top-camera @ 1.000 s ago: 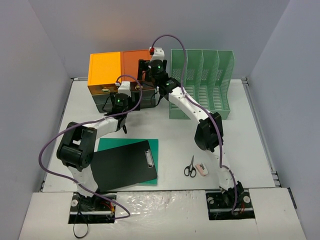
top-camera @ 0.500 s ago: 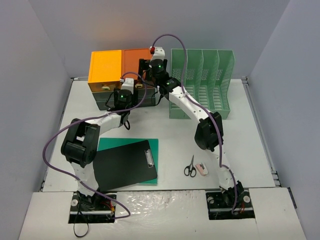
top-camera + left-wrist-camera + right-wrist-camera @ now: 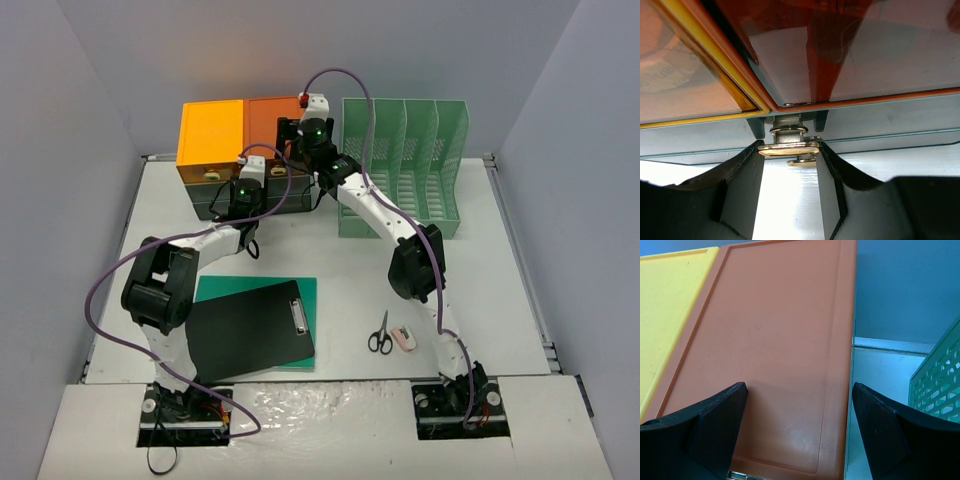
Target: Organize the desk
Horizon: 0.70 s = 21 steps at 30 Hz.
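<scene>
- At the far left of the desk (image 3: 330,270) stands the drawer unit (image 3: 212,135), which serves as the landmark. The desk is the white tabletop spreading from the unit's front to the arm bases.
- Handling: the desk is judged rigid, heavy and fixed, with a smooth, low-friction top. It is not a thing to grip. Organizing it means taking hold of the items on it.
- Flat items will likely sit flush on the top, so their edges offer little to pinch. Expect to slide them or lift them by a raised part.
- Left gripper (image 3: 789,155): at the unit's front, jaws narrow, with its pads (image 3: 747,180) against either side of the brass drawer knob (image 3: 789,148). The knob is small, hard and polished, so slip is a risk. A straight pull is advised.
- Right gripper (image 3: 799,385): above the unit's orange top (image 3: 775,340), jaws wide, holding nothing.
- Container 1, the drawer unit: its fronts are tinted, and the contents cannot be told.
- Container 2, the green file rack (image 3: 405,170), stands just right of the unit. No item shows in its slots in the top view.
- Loose items, nearer than the unit: a black clipboard (image 3: 250,330) lying on a green folder (image 3: 225,288), and to the right scissors (image 3: 381,335) beside a small pink-white item (image 3: 403,339).
</scene>
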{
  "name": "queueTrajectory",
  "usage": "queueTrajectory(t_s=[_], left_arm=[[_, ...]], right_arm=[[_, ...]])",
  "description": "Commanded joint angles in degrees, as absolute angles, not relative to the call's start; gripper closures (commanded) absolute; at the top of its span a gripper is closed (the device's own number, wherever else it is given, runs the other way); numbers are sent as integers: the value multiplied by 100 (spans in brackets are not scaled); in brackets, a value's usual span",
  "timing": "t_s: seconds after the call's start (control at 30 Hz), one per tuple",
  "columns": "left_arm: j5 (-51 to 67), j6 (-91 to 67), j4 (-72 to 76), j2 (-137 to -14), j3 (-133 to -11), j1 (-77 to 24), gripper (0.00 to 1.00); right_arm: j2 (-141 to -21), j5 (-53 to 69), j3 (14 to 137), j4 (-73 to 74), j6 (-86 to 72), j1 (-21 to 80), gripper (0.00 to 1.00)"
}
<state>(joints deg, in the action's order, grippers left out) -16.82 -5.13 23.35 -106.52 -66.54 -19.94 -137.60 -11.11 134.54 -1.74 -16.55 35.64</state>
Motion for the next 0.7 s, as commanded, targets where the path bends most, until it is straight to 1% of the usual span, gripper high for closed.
queueTrajectory(t_s=[0.0,0.4,0.67], left_arm=[[-1687,-572,2838,-10223,-6863,-2036,100],[-1832,-874,2409,-9318,-6096,-2232,100],[-2154,-1156,1651,-8418,-5685,-2634,100]], right_arm=[[-13875,-1070,13588,-18,-1527,3557,17],[-13909,-1112,13584,-18,-1635,3581,17],[-13777,-1188,13469,-18,-1634,3585,17]])
